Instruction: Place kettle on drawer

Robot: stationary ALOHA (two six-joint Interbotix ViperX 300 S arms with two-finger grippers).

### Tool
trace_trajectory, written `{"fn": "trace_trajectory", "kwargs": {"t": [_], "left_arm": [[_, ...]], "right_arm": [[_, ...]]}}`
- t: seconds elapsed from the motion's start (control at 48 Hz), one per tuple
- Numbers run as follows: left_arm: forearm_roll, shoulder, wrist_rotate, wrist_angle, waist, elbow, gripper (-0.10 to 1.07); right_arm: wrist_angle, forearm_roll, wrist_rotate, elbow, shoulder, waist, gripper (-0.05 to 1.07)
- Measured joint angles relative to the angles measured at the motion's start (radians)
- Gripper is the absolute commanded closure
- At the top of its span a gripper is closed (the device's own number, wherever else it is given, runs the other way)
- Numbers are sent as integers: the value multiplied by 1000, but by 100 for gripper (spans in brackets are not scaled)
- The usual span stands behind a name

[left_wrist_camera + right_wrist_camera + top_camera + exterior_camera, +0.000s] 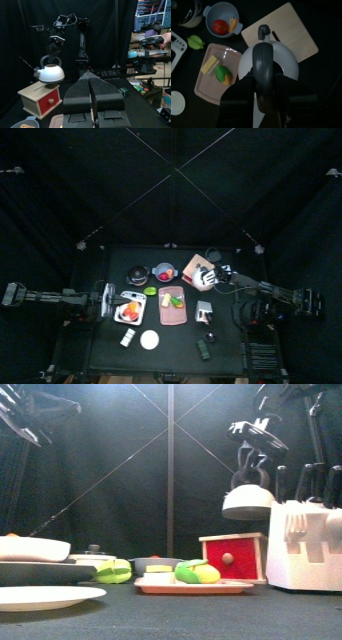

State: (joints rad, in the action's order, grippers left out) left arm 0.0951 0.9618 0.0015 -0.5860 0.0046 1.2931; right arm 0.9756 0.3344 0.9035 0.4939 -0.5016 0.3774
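Kettle [249, 501], whitish-silver with a dark handle, hangs in the air, held by the right gripper [246, 460], whose jaws are closed on the arched handle. In the front view it is above and slightly right of the drawer [233, 556], clear of its top. In the left wrist view the kettle [50, 73] hangs just over the drawer [41, 98], not touching it. From the right wrist camera the kettle [271, 61] fills the middle, with the drawer's flat pale wooden top [282, 31] beneath and beyond it.

The drawer is a pale wooden box with a red front and a round knob, standing on a small black table [178, 338]. Beside it lies a pink board [216, 71] carrying yellow and green food pieces. A grey bowl [223, 18] with a red piece inside sits near the board. A white plate [40, 597] lies at the front left, and a white block with dark knife handles [306, 544] stands at the front right.

The left gripper [93, 95] rests at the table's left side, jaws closed together and empty.

Black curtains [120, 464] enclose the table. Past them, the left wrist view shows a room with a lit screen [152, 10].
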Motion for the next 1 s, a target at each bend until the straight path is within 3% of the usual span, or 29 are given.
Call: {"fn": "trace_trajectory", "kwargs": {"t": [0.208,0.354,0.646,1.0], "left_arm": [[0,0,0,0,3,0,99],[2,0,0,2,5,-2,99],[2,0,0,2,12,-2,99],[0,0,0,2,12,0,99]], "right_arm": [[-167,-26,2,80,-64,121,42],[-189,-38,0,84,-61,175,42],[-225,-40,2,74,-43,202,42],[-367,-84,2,74,12,215,42]]}}
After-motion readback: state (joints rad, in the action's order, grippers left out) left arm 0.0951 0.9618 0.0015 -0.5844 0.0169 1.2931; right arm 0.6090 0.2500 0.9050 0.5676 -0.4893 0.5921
